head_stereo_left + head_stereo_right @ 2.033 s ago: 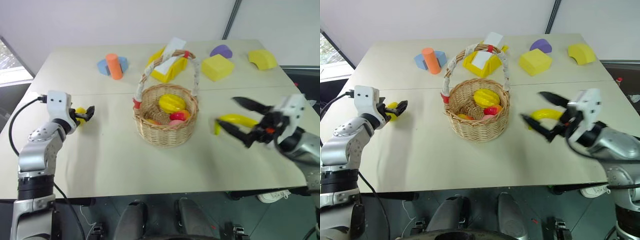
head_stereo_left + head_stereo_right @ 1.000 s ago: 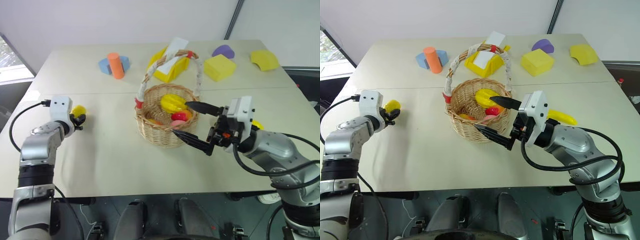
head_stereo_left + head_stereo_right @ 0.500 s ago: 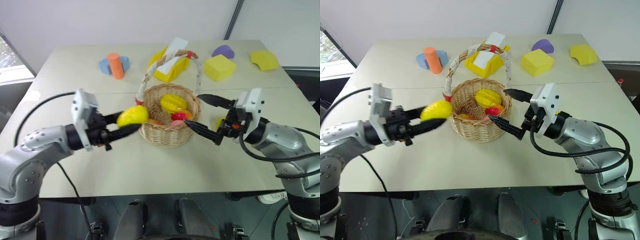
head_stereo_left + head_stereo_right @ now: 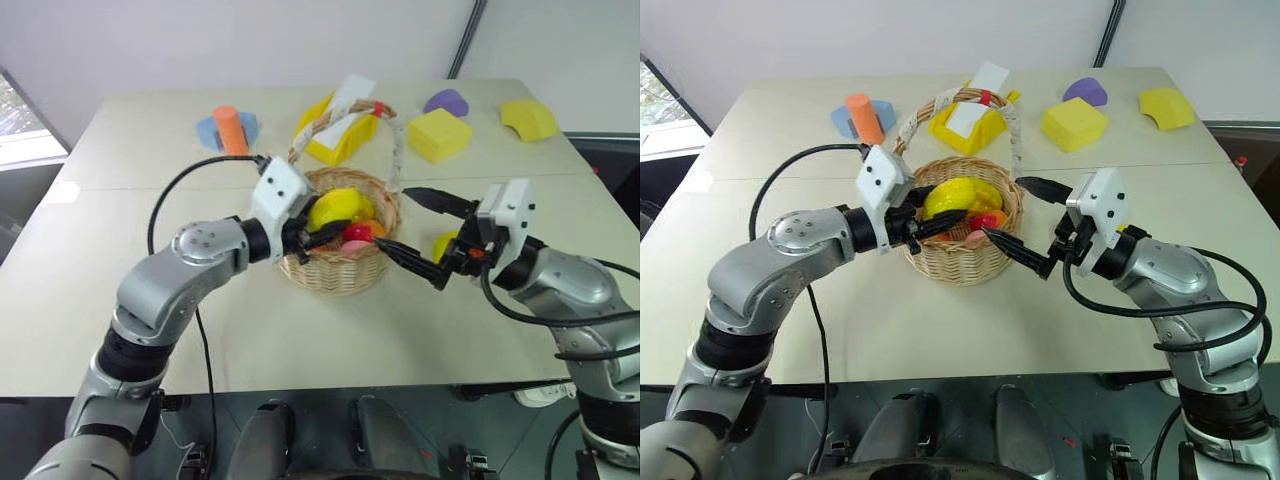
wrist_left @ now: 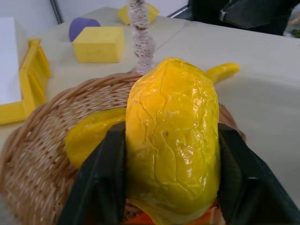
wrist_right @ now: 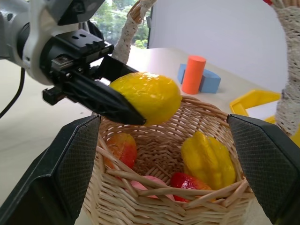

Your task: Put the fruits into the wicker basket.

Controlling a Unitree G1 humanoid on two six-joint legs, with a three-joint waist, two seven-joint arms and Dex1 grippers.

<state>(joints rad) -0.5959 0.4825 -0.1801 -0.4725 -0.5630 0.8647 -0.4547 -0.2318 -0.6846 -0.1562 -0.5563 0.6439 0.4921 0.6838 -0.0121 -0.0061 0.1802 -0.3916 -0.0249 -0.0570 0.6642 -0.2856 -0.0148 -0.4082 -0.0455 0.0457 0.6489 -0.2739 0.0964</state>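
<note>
The lemon (image 4: 334,209) is held between the two fingers of the left pincer (image 4: 322,229), just above the open mouth of the wicker basket (image 4: 340,262), which stands near the middle of the worktop (image 4: 250,330). Inside the basket a ridged yellow fruit (image 6: 207,160), a red one (image 6: 190,183) and an orange-red one (image 6: 123,147) are seen already lying. The banana (image 4: 444,244) lies on the worktop beside the basket, close behind the right pincer (image 4: 412,229), whose fingers are spread wide and empty, one on either side of the basket's near rim.

The step in hand is judged to be the release of the lemon. It is best done with the fruit kept over the basket's centre, clear of the cloth-wrapped handle (image 4: 398,150), and lowered a little before the fingers are parted, so that the glossy fruit is not bounced out. The right pincer is best held back from the rim until then.

The worktop is pale and matte. Toward its far edge are set a yellow tray (image 4: 336,137) with a white slab, yellow foam blocks (image 4: 438,134), a purple block (image 4: 443,101) and an orange cylinder (image 4: 230,130) on a blue piece. A plain white wall is seen behind.
</note>
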